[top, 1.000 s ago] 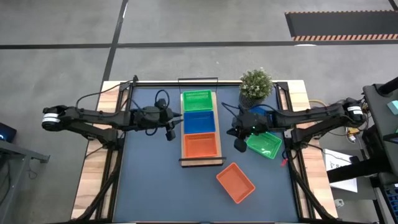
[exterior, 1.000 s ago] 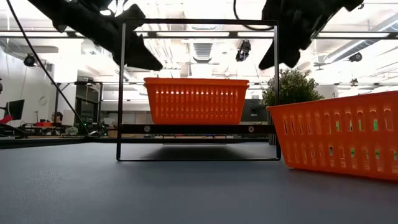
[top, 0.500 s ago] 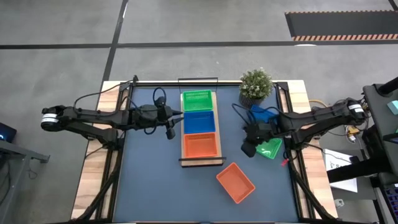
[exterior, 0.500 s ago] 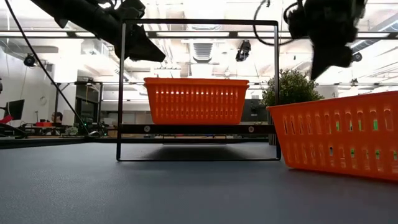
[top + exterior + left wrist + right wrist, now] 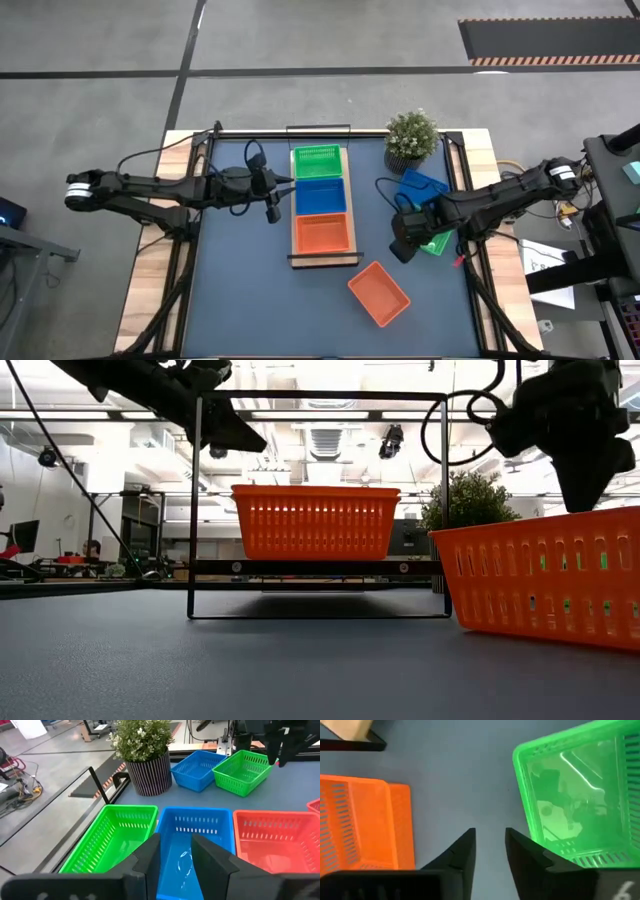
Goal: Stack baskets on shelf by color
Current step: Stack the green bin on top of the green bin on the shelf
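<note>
Baskets (image 5: 194,852): perforated rectangular plastic

The table (image 5: 250,300) has a dark-blue top with light wood strips along its sides. Around it lies a grey concrete floor (image 5: 100,50) crossed by dark lines. At one o'clock a black mat (image 5: 545,38) with a striped edge lies on the floor. A potted plant (image 5: 411,138) stands at the table's one o'clock corner. Seen level across the table, the room has a white ceiling with light strips (image 5: 330,415) and ducts, and desks (image 5: 60,565) at nine o'clock.
</note>
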`<state>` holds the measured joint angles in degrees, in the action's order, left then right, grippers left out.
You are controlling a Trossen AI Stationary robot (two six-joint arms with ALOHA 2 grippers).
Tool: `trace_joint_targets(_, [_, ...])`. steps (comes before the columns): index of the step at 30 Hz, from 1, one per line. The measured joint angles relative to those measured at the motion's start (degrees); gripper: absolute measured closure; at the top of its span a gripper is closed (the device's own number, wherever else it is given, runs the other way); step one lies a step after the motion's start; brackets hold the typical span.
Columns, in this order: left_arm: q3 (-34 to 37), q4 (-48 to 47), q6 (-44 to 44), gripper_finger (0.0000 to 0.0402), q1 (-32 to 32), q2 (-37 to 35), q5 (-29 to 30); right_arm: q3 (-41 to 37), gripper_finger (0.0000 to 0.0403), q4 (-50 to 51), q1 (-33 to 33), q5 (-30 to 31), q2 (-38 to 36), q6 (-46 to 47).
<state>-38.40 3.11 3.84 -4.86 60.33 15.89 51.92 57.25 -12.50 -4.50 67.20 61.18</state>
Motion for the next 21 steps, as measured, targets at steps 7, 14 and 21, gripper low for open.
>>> trace_joint_targets(7, [0.41, 1.00, 0.11, 0.0309, 0.00, 0.14, 0.01, -0.02, 0.0272, 1.25, -0.62, 0.65, 2.72, 1.79])
trace_joint_targets(14, [0.43, 0.98, 1.22, 0.0309, 0.02, 0.20, 0.01, -0.07, 0.0268, 5.16, -0.63, 5.79, 5.55, -0.17])
trace_joint_targets(21, [0.30, 1.44, 1.62, 0.0309, 0.02, -0.02, -0.01, -0.56, 0.0268, 5.42, -0.63, 6.02, 8.25, -1.38])
